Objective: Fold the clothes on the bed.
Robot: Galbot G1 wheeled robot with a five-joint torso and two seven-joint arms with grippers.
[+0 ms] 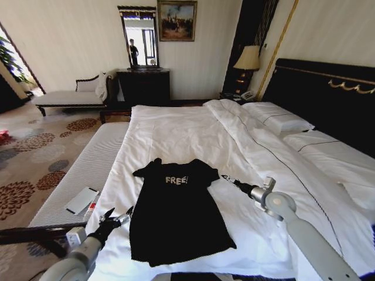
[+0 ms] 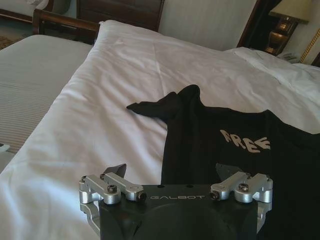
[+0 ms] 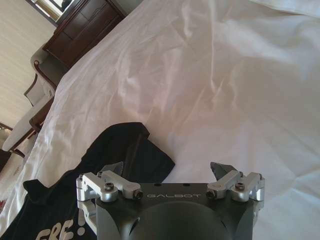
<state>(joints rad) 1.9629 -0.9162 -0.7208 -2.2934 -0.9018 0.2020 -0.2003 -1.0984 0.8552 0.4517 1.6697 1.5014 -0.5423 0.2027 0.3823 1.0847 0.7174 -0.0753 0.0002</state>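
Both grippers spread wide — left gripper (image 1: 119,215) beside the T-shirt's left side, right gripper (image 1: 225,178) beside its sleeve — should pinch edges squarely.

Room lit brightly by daylight; doorway at far left blown out. Lamp (image 1: 248,58) beside headboard was unlit. White duvet (image 1: 181,132) near overexposed, with a pinkish cast in right wrist view. T-shirt (image 1: 176,211) read as flat black, folds barely visible. Head view bowed at edges. Claw bodies dark, close to lens.
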